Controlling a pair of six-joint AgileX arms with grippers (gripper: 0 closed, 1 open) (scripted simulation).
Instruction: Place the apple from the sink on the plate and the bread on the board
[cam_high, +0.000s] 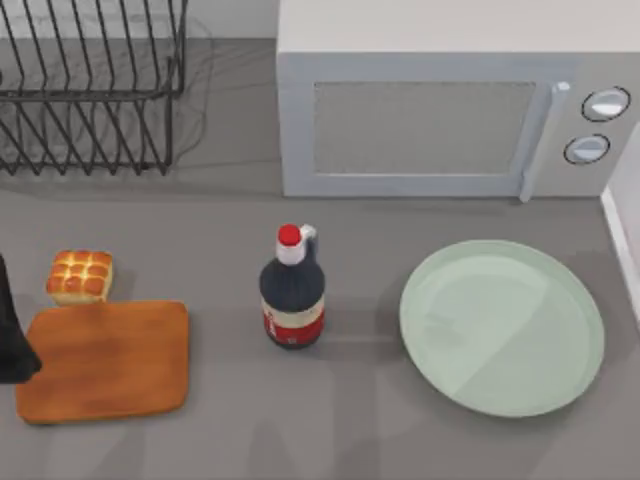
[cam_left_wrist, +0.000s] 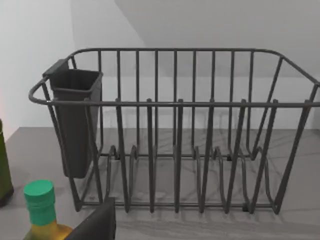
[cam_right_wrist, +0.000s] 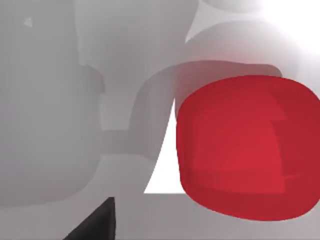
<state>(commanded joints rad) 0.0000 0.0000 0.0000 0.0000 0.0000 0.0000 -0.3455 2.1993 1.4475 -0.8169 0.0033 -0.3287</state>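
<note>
The bread sits on the counter at the left, just behind the board and touching none of it that I can see. The mint-green plate lies bare at the right. The dark bulk of my left arm stands at the table's left edge, beside the board. In the right wrist view the red apple looms very close among the sink's pale grey walls. A dark part of my right gripper sits just short of the apple.
A dark bottle with a red cap stands between board and plate. A microwave fills the back, a wire dish rack the back left. The sink's white rim is at the right edge. A green-capped bottle stands near the rack.
</note>
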